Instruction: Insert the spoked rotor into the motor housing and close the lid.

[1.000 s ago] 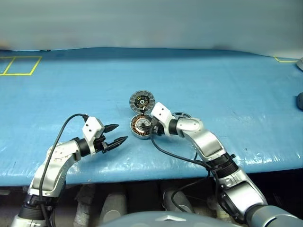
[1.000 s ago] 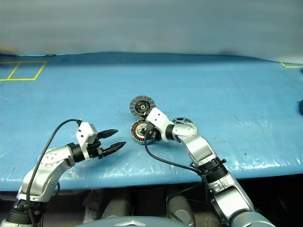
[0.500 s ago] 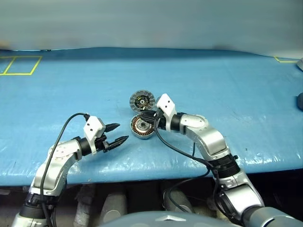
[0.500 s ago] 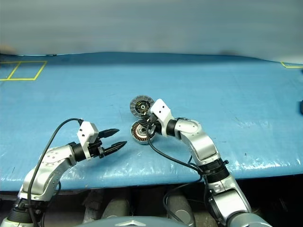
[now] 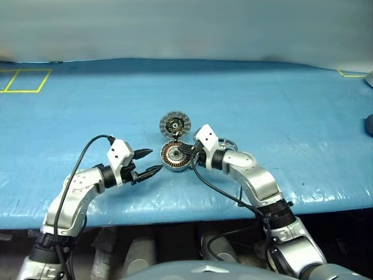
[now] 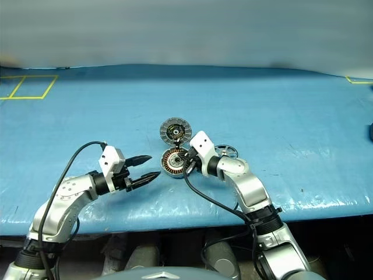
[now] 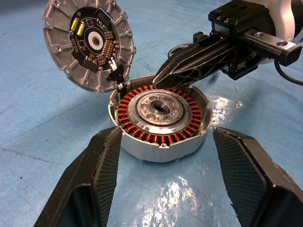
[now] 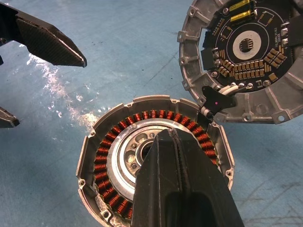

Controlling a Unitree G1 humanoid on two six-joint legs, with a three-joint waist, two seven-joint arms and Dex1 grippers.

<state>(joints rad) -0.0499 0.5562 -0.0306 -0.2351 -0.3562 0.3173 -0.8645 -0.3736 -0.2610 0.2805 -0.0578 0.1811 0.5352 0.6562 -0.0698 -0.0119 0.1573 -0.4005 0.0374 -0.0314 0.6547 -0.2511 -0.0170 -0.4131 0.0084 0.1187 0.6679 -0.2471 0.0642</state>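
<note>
From the head camera, the motor housing [image 5: 174, 157] sits on the blue table [image 5: 280, 111], about midway along it and nearer the front edge than the back, its copper windings facing up. The lid [image 5: 175, 123] stands open, joined to the housing's far rim and showing its inner face with a black centre. The spoked rotor [image 5: 225, 144] lies flat on the table just behind the right arm, on the housing's right side. The right gripper [image 5: 187, 153] has its fingers pressed together, empty, with the tips at the housing's right rim. The left gripper [image 5: 150, 161] hangs just to the housing's left, fingers spread and holding nothing. In the left wrist view, the housing [image 7: 161, 122] lies between the two parted fingers [image 7: 97, 170], apart from both, while the clenched right gripper [image 7: 165, 71] reaches over its far rim beside the lid [image 7: 89, 43]. In the right wrist view, the closed fingers [image 8: 182, 189] lie over the housing [image 8: 113, 156], and the lid [image 8: 246, 61] tilts up beside it
</note>
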